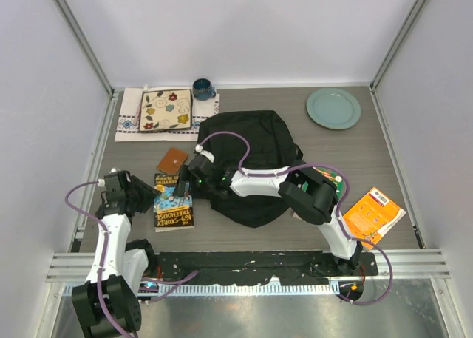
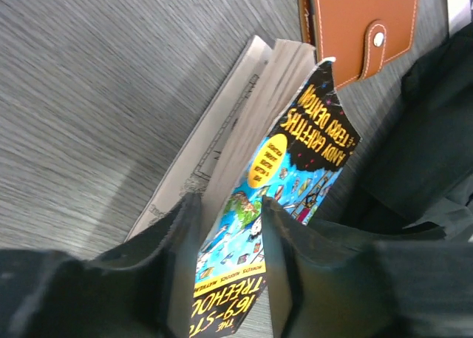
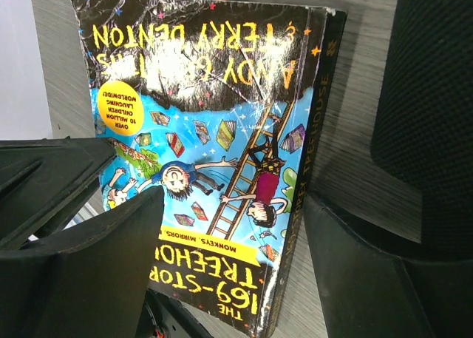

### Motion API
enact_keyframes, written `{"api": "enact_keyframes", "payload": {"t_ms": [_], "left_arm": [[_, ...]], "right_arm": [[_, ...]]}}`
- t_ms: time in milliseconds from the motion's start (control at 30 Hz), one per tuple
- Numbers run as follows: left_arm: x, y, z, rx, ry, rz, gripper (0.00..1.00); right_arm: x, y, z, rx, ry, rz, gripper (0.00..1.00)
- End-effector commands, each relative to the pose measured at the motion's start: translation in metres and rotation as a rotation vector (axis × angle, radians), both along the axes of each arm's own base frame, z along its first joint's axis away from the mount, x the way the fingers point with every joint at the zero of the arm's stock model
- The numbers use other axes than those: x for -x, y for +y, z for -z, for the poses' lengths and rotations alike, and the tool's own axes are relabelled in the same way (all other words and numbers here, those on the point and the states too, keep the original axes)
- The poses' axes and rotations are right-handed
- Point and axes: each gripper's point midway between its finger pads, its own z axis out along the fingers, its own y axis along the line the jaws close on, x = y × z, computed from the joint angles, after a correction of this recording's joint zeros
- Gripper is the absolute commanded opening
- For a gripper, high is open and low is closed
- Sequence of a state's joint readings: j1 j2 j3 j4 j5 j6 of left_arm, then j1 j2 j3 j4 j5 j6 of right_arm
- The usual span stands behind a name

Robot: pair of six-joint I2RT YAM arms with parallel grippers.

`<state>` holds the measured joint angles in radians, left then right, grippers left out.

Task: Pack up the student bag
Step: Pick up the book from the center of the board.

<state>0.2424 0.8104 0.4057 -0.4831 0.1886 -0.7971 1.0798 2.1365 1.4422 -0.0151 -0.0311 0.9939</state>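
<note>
The student bag (image 1: 247, 142) lies in the middle of the table, black and soft; its fabric also fills the right side of both wrist views (image 2: 436, 131) (image 3: 436, 94). Left of it lies a paperback book (image 1: 175, 205) with a blue, black and yellow cover (image 2: 295, 153) (image 3: 214, 94). My left gripper (image 1: 148, 197) (image 2: 229, 205) is at the book's open edge, part open at the cover and some pages, which are raised and fanned. Above the book's spine side, my right gripper (image 1: 191, 179) (image 3: 233, 197) hangs open, one finger over the cover and the other beside the spine.
A brown leather wallet (image 1: 172, 160) (image 2: 362, 20) lies just beyond the book. An orange booklet (image 1: 373, 214) is at the near right and a teal plate (image 1: 334, 107) at the far right. A patterned tile on a cloth (image 1: 165, 110) and a dark mug (image 1: 202, 89) sit far left.
</note>
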Motion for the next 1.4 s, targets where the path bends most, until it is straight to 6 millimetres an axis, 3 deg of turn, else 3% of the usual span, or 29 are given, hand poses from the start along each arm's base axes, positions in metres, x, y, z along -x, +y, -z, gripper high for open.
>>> {"api": "enact_keyframes", "payload": {"t_ms": [0, 100, 133, 200, 233, 367, 467, 667, 700, 733, 833, 867, 933, 967, 1000, 1233, 1367], "left_arm": [[-0.005, -0.035, -0.021, 0.150, -0.065, 0.125, 0.43], [-0.004, -0.037, -0.017, 0.161, -0.053, 0.137, 0.33], [-0.003, -0.037, -0.016, 0.163, -0.048, 0.136, 0.22], [-0.003, -0.037, -0.014, 0.163, -0.039, 0.136, 0.11], [-0.003, -0.036, -0.014, 0.160, -0.036, 0.133, 0.01], [-0.004, -0.034, -0.016, 0.147, -0.040, 0.128, 0.00], [-0.008, -0.033, -0.026, 0.138, -0.074, 0.139, 0.00], [-0.021, -0.031, -0.080, 0.094, -0.222, 0.157, 0.00], [-0.025, -0.032, -0.095, 0.090, -0.259, 0.161, 0.00], [-0.025, -0.033, -0.104, 0.094, -0.286, 0.167, 0.00], [-0.028, -0.036, -0.135, 0.084, -0.368, 0.192, 0.00], [-0.029, -0.037, -0.147, 0.077, -0.395, 0.199, 0.00], [-0.029, -0.041, -0.158, 0.084, -0.425, 0.223, 0.00], [-0.028, -0.043, -0.165, 0.086, -0.444, 0.235, 0.00], [-0.028, -0.047, -0.174, 0.097, -0.469, 0.256, 0.00], [-0.030, -0.075, -0.225, 0.211, -0.671, 0.412, 0.00], [-0.030, -0.086, -0.236, 0.272, -0.734, 0.471, 0.00]], "right_arm": [[0.009, 0.014, -0.002, -0.042, 0.013, -0.031, 0.80], [0.009, 0.014, 0.000, -0.040, 0.016, -0.032, 0.80], [0.009, 0.013, 0.001, -0.038, 0.016, -0.033, 0.80], [0.007, 0.013, -0.001, -0.042, 0.016, -0.030, 0.80], [0.008, 0.013, -0.001, -0.042, 0.016, -0.032, 0.80], [0.006, 0.014, -0.007, -0.056, 0.007, -0.038, 0.80], [0.008, 0.017, -0.023, -0.094, -0.013, -0.074, 0.80], [0.008, 0.013, -0.089, -0.190, -0.098, -0.093, 0.85], [0.007, 0.008, -0.091, -0.185, -0.102, -0.082, 0.85], [0.007, 0.004, -0.110, -0.210, -0.122, -0.074, 0.86], [0.000, -0.014, -0.121, -0.210, -0.145, -0.032, 0.86], [-0.005, -0.022, -0.140, -0.239, -0.165, -0.015, 0.87], [-0.009, -0.035, -0.144, -0.238, -0.179, 0.012, 0.87], [-0.011, -0.043, -0.163, -0.271, -0.198, 0.025, 0.87], [-0.016, -0.053, -0.160, -0.265, -0.195, 0.044, 0.87], [-0.030, -0.104, -0.193, -0.346, -0.245, 0.126, 0.88], [-0.027, -0.115, -0.197, -0.384, -0.241, 0.113, 0.88]]}}
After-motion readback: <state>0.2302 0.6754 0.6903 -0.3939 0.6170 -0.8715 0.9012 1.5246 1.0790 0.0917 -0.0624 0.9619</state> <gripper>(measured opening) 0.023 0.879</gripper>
